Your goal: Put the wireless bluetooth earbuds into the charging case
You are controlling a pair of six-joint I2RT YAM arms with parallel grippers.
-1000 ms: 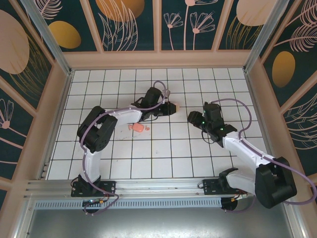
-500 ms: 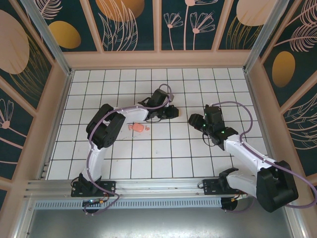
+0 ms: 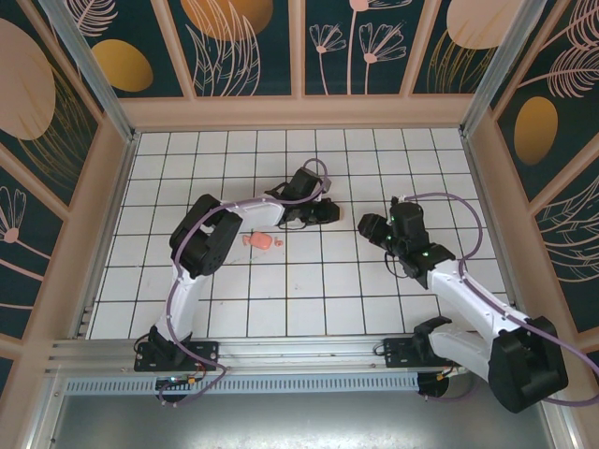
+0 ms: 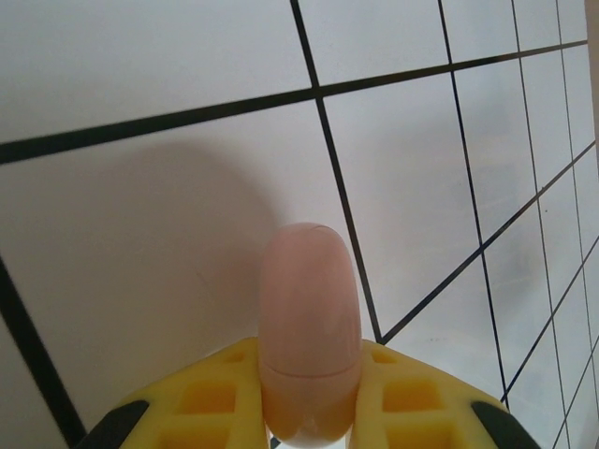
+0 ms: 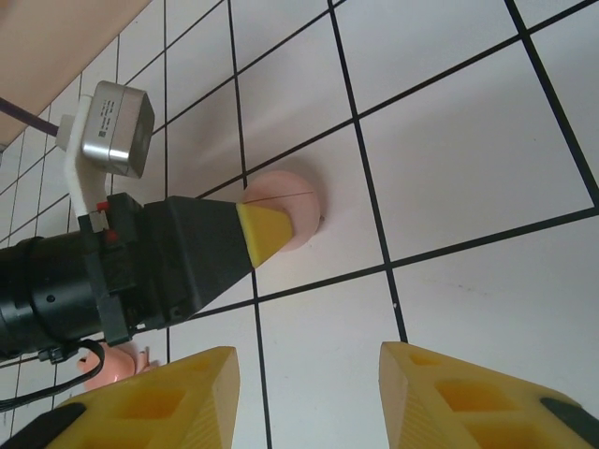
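Note:
The charging case [image 4: 309, 323], a salmon-pink rounded oblong with its lid seam closed, is clamped between the yellow fingers [image 4: 182, 402] of my left gripper [image 3: 325, 212]. In the right wrist view the case [image 5: 295, 198] sits low at the white tiles, held by the left gripper's fingertip [image 5: 265, 231]; whether it touches the floor I cannot tell. The earbuds [image 3: 263, 241] lie on either side of a salmon-pink oblong piece, left of and nearer than that gripper. My right gripper [image 5: 309, 398] stands open, about a tile right of the case, nothing between its fingers.
White tiled floor [image 3: 309, 290] with black grid lines, fenced by a wooden frame [image 3: 299, 112] with patterned panels. The left arm's wrist camera [image 5: 114, 126] and black body [image 5: 103, 281] lie between my right gripper and the earbuds.
My left gripper has swung slightly right and dropped toward the tiles with the case, which is now nearly hidden from above. The right gripper has barely shifted.

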